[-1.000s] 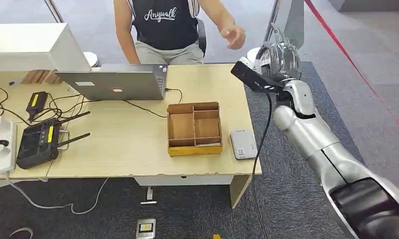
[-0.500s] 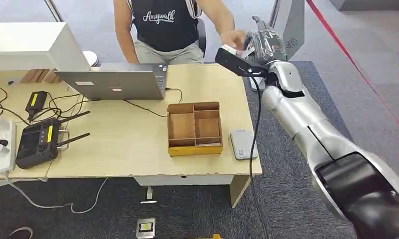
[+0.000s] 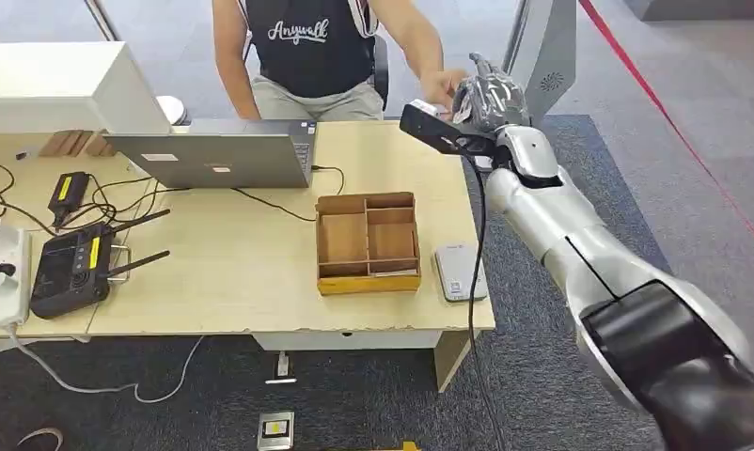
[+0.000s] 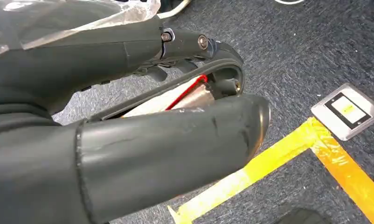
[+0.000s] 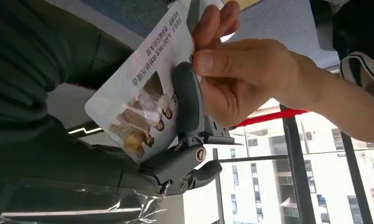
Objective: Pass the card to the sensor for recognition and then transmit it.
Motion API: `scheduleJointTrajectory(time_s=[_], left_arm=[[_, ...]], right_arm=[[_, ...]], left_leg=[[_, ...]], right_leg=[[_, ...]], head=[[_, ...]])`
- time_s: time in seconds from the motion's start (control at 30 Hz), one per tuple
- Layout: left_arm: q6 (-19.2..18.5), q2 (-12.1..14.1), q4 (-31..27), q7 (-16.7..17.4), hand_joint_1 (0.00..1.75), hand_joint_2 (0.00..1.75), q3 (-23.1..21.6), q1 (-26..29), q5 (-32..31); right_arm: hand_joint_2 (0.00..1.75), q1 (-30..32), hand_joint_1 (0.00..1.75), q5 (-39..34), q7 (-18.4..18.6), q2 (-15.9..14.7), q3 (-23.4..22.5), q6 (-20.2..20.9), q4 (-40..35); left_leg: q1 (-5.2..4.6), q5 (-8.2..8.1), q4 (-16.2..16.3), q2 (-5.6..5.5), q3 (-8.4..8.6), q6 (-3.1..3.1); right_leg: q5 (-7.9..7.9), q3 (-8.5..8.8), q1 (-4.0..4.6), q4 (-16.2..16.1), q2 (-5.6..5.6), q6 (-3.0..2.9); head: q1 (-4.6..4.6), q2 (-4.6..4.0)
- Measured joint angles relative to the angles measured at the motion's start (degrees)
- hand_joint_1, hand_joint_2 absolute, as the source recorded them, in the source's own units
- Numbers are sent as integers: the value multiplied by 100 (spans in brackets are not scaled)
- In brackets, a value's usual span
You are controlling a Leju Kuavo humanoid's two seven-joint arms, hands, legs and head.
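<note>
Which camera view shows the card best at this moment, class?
The right wrist view: the card shows its printed face, pinched by the right hand and gripped by a person's hand. The head view shows only a sliver; the left wrist view looks at the floor.

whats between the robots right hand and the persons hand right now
The white printed card: in the right wrist view the robot's right hand pinches one side while the person's hand grips its far edge.

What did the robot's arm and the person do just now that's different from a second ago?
The right hand swung the card toward the person, whose hand reached over and now pinches the card's far end. The robot's fingers still hold it. The wooden tray, card reader and laptop stayed put.
</note>
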Motion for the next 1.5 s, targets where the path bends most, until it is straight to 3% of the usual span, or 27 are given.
scheduleJointTrajectory(time_s=[0.13,0.17,0.77,0.87,1.0,1.03,1.17,1.3,1.5], left_arm=[[13,7,0,-22,0,0,0,6,48],[13,7,0,-28,0,0,0,8,55],[109,9,0,-37,0,0,-42,49,125],[162,2,0,-37,0,0,-42,58,208],[266,-15,0,-66,0,0,-42,117,382],[297,-20,0,-88,0,0,-42,139,429],[431,-35,2,-188,0,0,-42,233,610],[481,-37,2,-203,0,0,-42,282,680],[492,-37,2,-205,0,0,-42,293,691]], right_arm=[[175,1,0,4,0,46,31,-112,107],[0,1,0,4,0,50,42,-147,127],[0,-5,0,-347,-126,53,68,-442,247],[0,8,0,-720,-326,20,30,-551,214],[0,250,0,-1586,-553,-61,-135,-374,-178],[175,397,0,-1747,-549,-87,-160,-304,-357],[175,1254,0,-2206,-516,-284,-267,105,-1448],[175,2121,0,-2304,-544,-480,-393,225,-2537],[175,2863,0,-2315,-529,-712,-540,310,-3514]], left_leg=[[0,-1,0,0,1,0],[0,0,0,1,0,0],[0,1,1,1,2,0],[0,1,1,1,2,0],[1,1,1,2,5,0],[1,0,1,2,7,0],[2,-1,1,1,5,1],[3,-2,0,0,3,1],[2,-1,0,1,4,1]], right_leg=[[0,-1,0,-1,2,0],[0,-2,0,-1,2,0],[1,-1,0,-1,1,1],[1,-1,0,-1,1,1],[1,2,1,-1,1,1],[1,2,1,-2,2,1],[0,3,2,-3,1,0],[-2,1,2,-4,0,1],[-1,2,2,-5,1,0]], head=[[0,0],[0,0],[0,0],[0,0],[0,0],[0,0],[0,0],[0,0],[0,0]])
